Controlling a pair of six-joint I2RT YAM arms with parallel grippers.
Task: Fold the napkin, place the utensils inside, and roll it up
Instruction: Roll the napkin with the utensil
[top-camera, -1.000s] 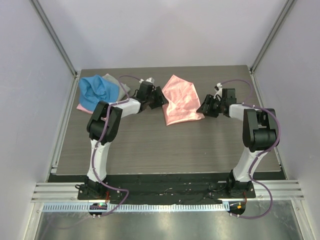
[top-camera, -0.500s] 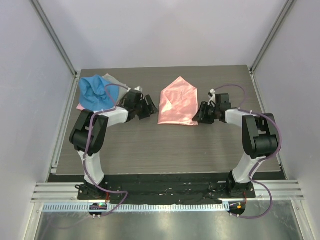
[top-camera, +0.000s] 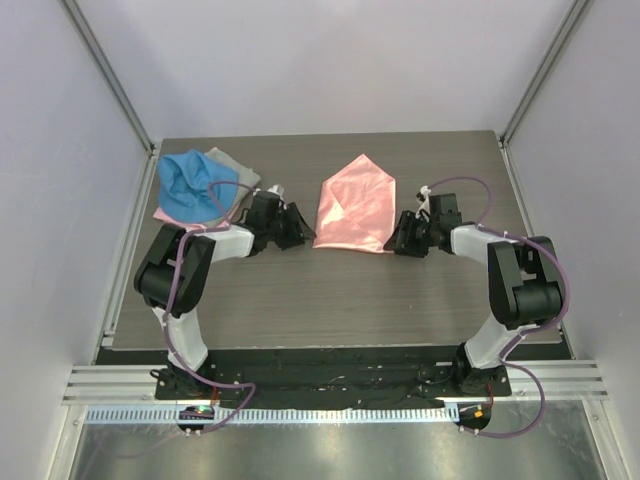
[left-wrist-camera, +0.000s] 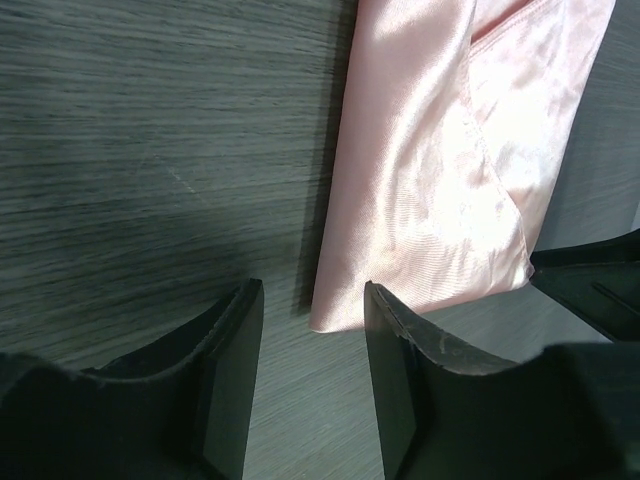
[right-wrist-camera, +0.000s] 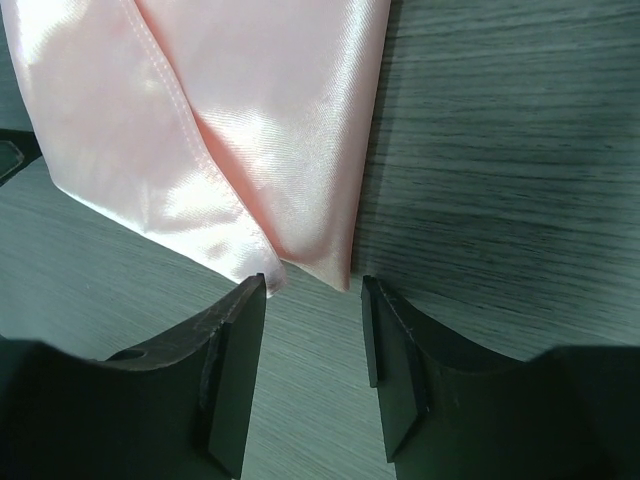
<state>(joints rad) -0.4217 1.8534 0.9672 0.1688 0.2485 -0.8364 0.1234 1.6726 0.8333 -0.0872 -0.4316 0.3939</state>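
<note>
1. Your left claw (left-wrist-camera: 312, 300) sits low over the counter (left-wrist-camera: 150, 150). Its fingers are parted roughly halfway and it has hold of nothing.
2. The napkin (top-camera: 355, 205) lies flat just ahead of that claw, folded to a point at its far end. Its nearest corner shows in the gap between the fingertips (the wrist view does not show whether they touch the cloth).
3. Your right claw (right-wrist-camera: 313, 290) is likewise about half open and grips nothing.
4. The napkin's other near corner lies right at the mouth of this claw, just ahead of the fingertips.
5. The napkin lies between the two claws, each facing one near corner.
6. The blue cloth (top-camera: 190, 185) lies behind the left claw, well apart from the napkin.
</note>
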